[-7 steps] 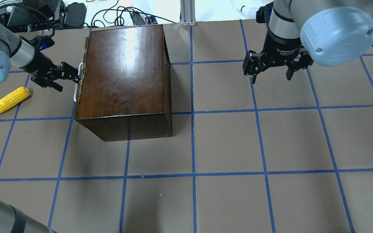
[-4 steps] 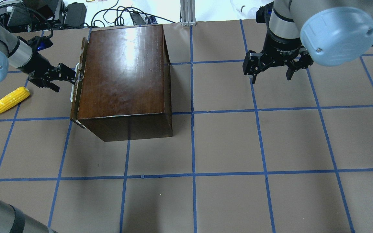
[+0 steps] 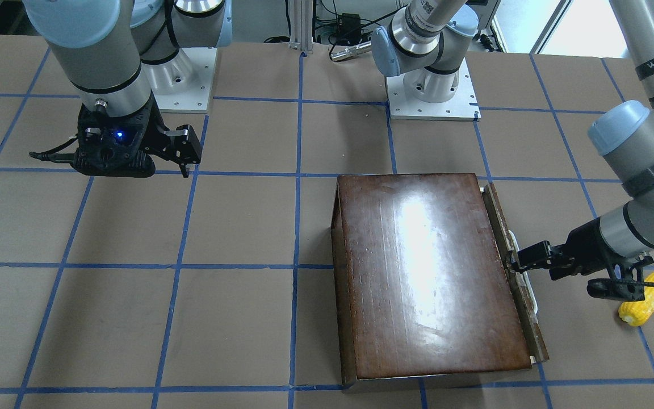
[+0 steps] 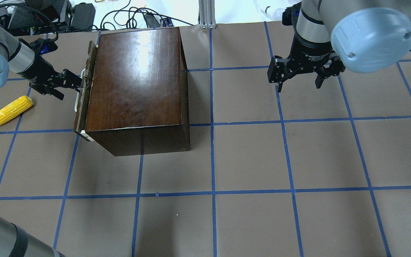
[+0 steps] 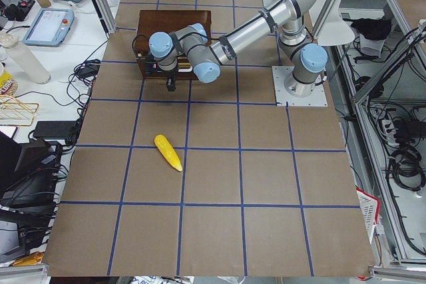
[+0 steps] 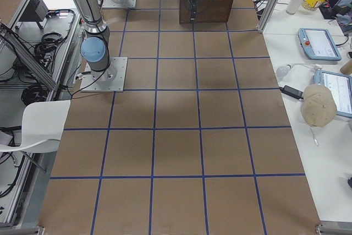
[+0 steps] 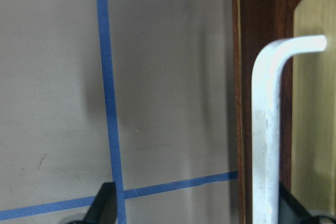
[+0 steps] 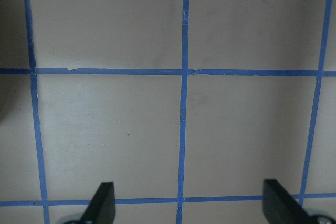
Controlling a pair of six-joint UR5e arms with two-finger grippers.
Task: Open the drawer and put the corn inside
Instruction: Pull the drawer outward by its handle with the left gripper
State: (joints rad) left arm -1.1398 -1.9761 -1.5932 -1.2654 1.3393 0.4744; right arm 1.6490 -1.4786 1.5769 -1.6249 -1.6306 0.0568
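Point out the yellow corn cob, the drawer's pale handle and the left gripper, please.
yellow corn cob (image 4: 9, 111): overhead exterior view, middle of the cob.
pale drawer handle (image 4: 76, 101): overhead exterior view, nearer stretch of its bar.
left gripper (image 4: 81, 82): overhead exterior view, between its fingertips.

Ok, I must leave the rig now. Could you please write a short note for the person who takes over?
Left gripper: open, the pale handle between its fingers.
Right gripper: open, holding nothing, above the table, away from the box.
Corn: lying on the table near the left gripper, not picked up.
Done: drawer pulled out only a crack.
Left: pull it fully open, then put the corn inside.
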